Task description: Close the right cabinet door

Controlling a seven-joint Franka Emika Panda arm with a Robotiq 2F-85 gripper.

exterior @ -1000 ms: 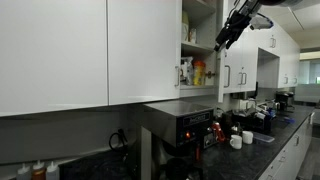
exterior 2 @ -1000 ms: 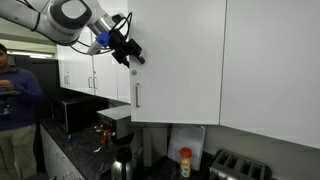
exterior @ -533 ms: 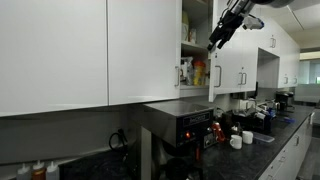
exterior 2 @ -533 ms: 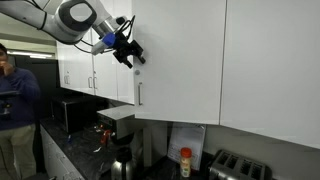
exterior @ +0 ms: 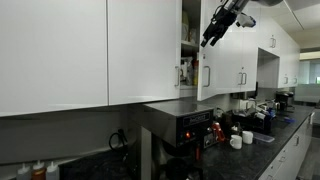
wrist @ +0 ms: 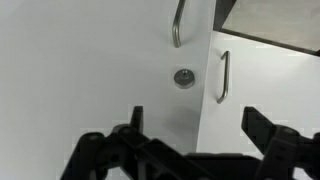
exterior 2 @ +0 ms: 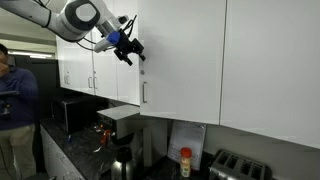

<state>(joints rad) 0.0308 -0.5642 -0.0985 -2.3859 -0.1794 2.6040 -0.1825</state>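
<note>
The right cabinet door is glossy white and narrow, with a short silver bar handle near its lower corner. In both exterior views it stands slightly ajar, close to the cabinet front. My gripper is at the door's upper part, its fingers against or very near the outer face. In the wrist view the gripper is open and empty, facing the white door face, a round lock and two silver handles.
Bottles show on a shelf through the narrow gap. More white wall doors hang beyond. A coffee machine and cups stand on the dark counter below. A person stands at the far left, and a toaster sits low.
The door has swung further toward the cabinet and the gap showing the shelves has narrowed. My gripper has moved with the door, still on its face.
</note>
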